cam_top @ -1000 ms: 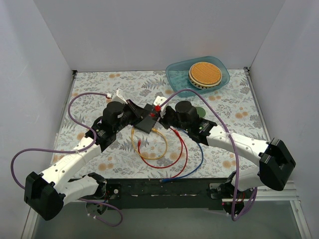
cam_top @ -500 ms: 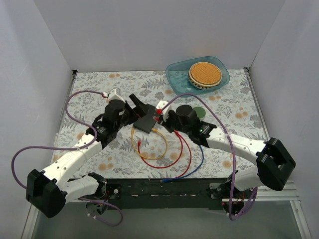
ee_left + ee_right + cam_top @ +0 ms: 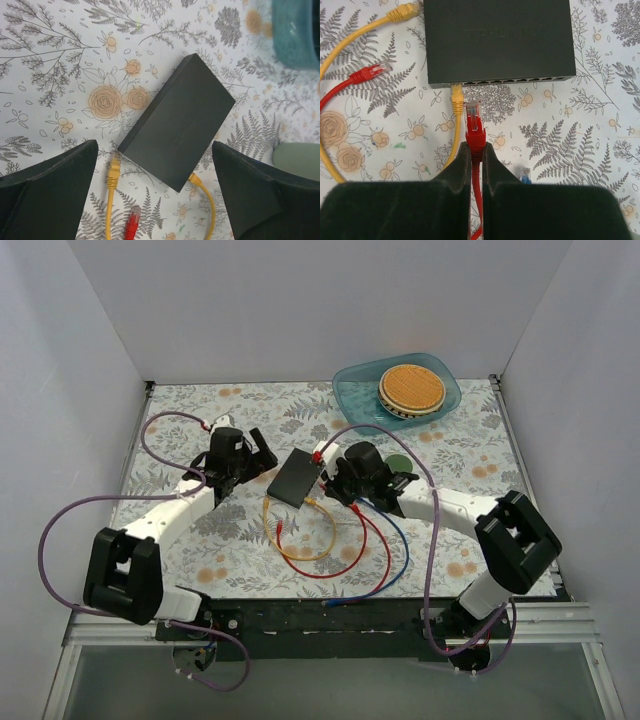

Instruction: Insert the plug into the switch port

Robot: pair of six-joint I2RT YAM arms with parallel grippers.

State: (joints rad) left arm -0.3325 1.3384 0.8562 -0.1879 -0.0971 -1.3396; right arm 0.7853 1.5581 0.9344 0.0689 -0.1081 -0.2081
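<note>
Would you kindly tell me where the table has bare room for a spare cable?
Free: the far strip between the back wall and the switch, left of the teal bowl; the near-left patch between the left arm and the yellow cable. Crowded: the centre, with the red cable, left hand and right hand.

Faint lettering point(image 3: 502, 35) on the black switch box point(image 3: 497, 60) reads "TP-LINK".

Robotics lab test cell here, folks: plain white panels point(image 3: 300, 310) box in the floral-covered tabletop point(image 3: 200, 405) on three sides, a black mounting rail point(image 3: 340, 620) runs along its near edge, and bolted there stand the left arm point(image 3: 165, 515) and the right arm point(image 3: 450, 508).
</note>
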